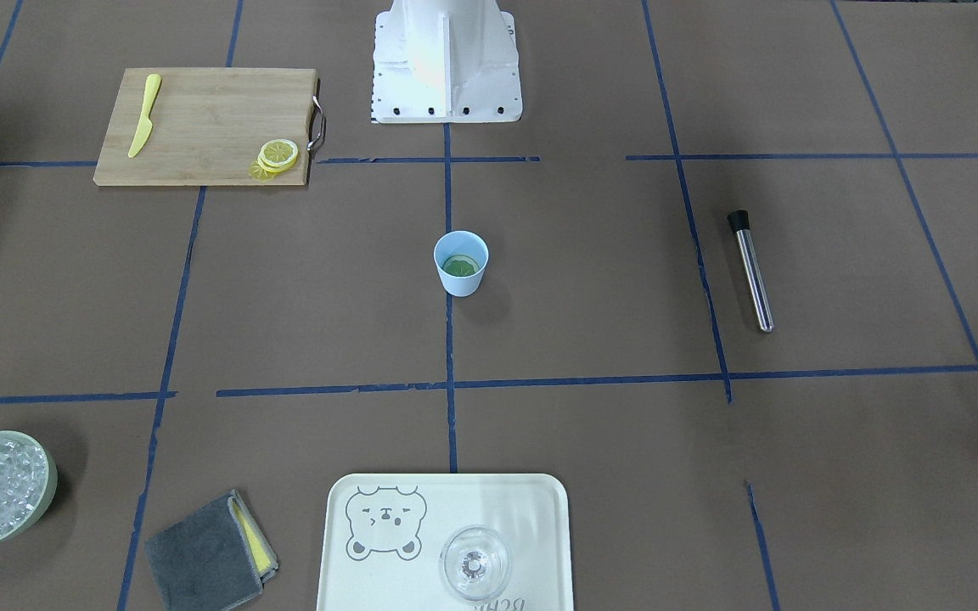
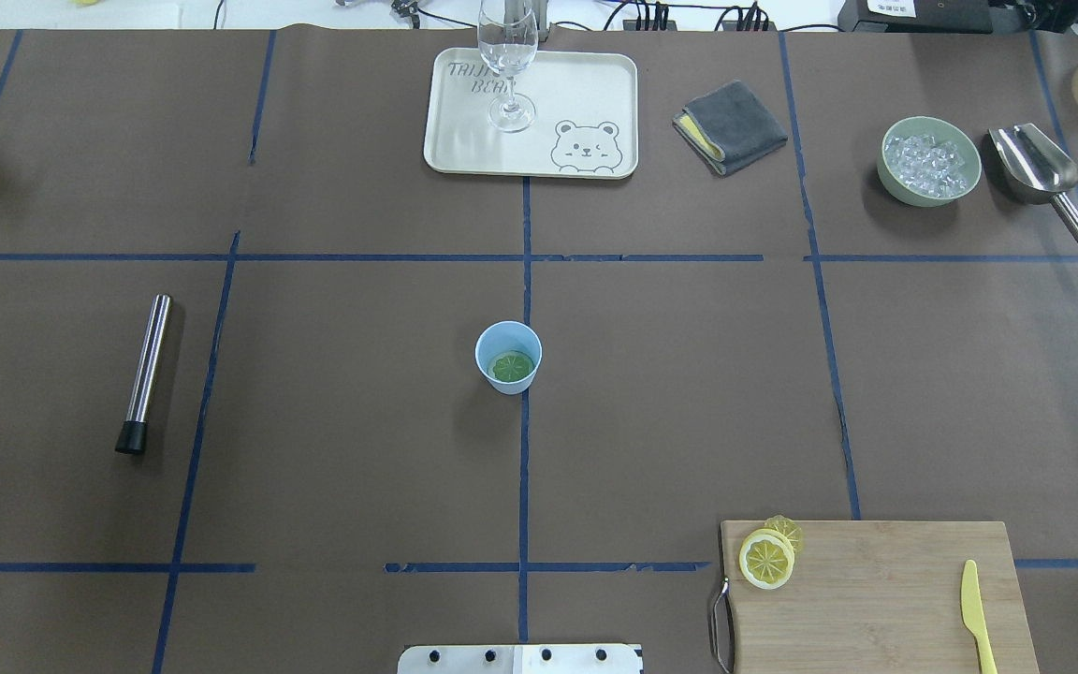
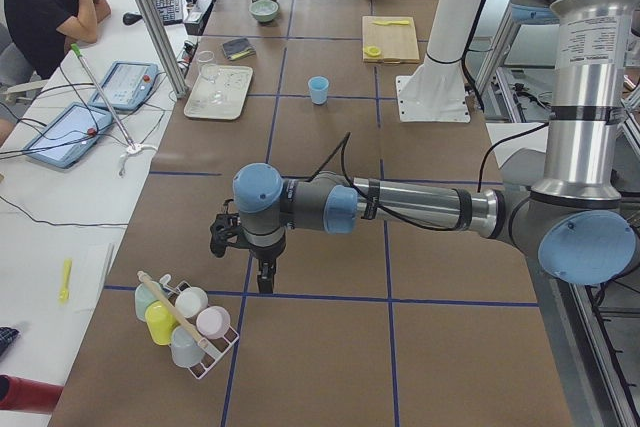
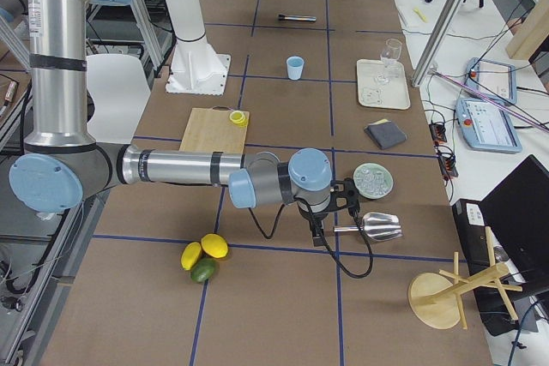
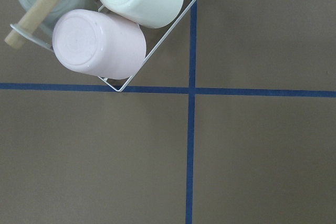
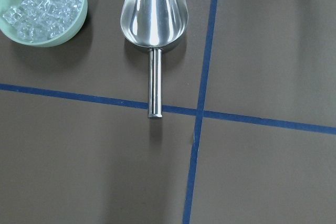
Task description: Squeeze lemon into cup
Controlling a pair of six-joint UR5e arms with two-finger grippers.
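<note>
Cup alone at mid-table, both arms out at the table's ends

Front-facing: the cup (image 1: 461, 263) stands on the centre tape line (image 1: 450, 356) with bare table (image 1: 625, 280) all round, and a greenish-looking lemon slice (image 1: 461, 266) lies in its bottom; more slices (image 1: 278, 155) sit at the cutting board (image 1: 200, 127) corner. Overhead: the bottom edge cuts off board and knife (image 2: 977, 618). Left side: the left gripper (image 3: 264, 285) hangs beside a cup rack (image 3: 185, 322). Right side: the right gripper (image 4: 317, 231) hangs near the scoop (image 4: 377, 227). Wrist views: whether either pincer is apart or together cannot be told
</note>
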